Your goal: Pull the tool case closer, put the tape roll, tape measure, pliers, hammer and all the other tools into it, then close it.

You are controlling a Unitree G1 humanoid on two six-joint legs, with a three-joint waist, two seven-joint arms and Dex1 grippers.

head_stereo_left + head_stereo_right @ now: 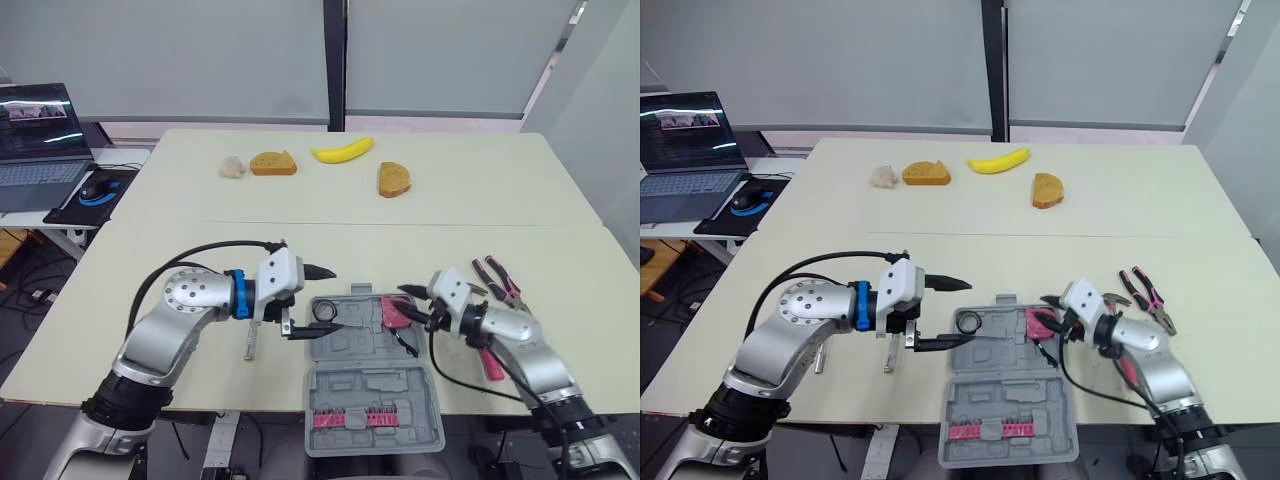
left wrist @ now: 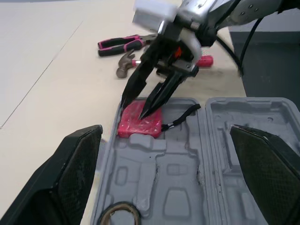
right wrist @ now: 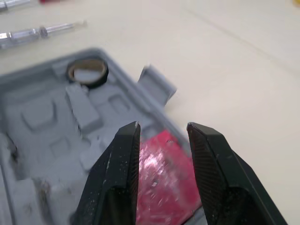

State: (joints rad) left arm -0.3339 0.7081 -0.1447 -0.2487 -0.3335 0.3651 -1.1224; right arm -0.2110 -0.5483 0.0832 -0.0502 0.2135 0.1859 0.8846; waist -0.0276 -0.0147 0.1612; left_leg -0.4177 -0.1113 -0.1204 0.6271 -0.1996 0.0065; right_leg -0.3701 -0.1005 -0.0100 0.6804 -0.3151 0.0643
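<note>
The grey tool case (image 1: 372,385) lies open at the near table edge. In it sit the black tape roll (image 1: 325,313) and the pink tape measure (image 1: 392,313). My right gripper (image 1: 403,306) is open, its fingertips (image 3: 127,140) just above the tape measure (image 3: 161,180). My left gripper (image 1: 334,299) hovers wide open over the case's left end, above the tape roll. The pink-handled pliers (image 1: 500,280) and the red-handled hammer (image 2: 126,65) lie on the table to the right of the case. A screwdriver (image 1: 250,340) lies left of it.
Two bread slices (image 1: 272,163), a banana (image 1: 342,151) and a pale lump (image 1: 232,167) lie at the far side of the table. A laptop (image 1: 38,135) and mouse sit on a side desk at the far left. Pink bits (image 1: 355,418) line the case lid.
</note>
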